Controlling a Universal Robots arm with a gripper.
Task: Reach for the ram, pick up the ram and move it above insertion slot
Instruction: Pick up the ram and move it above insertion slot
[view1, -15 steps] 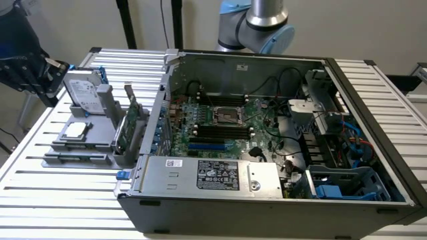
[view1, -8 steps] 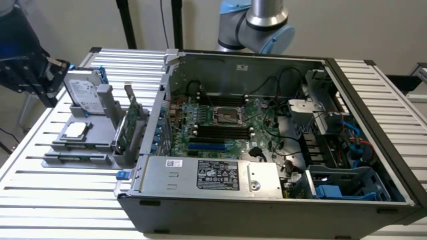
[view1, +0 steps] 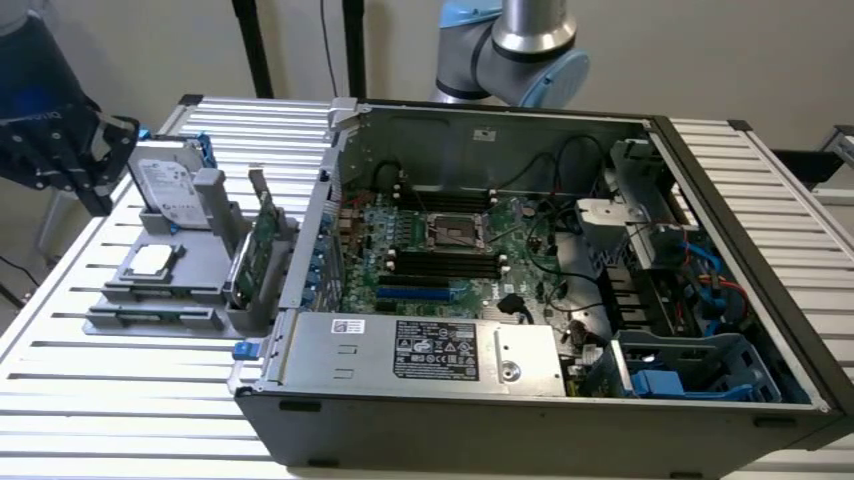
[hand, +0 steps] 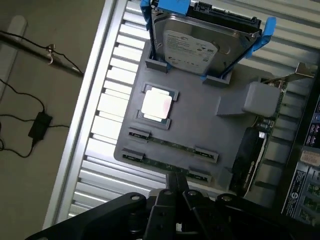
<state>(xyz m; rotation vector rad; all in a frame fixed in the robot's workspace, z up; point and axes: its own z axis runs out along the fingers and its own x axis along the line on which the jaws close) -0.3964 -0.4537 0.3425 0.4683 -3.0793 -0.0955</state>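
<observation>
Nearest your wrist camera, the black two-finger gripper (hand: 176, 182) has its jaws pressed together with nothing pinched, poised over the near end of the flat grey plastic holder tray (hand: 200, 125). The ram (hand: 150, 161), a thin green circuit-board stick, stands on its long edge in the tray's clips just past the fingertips, with a second matching green stick (hand: 172, 145) beside it. Farther along the tray sit a square silver processor chip (hand: 157, 104) and a silver hard drive with a white label (hand: 200, 47). The open grey computer case (view1: 534, 420) stands on the exterior view's right.
</observation>
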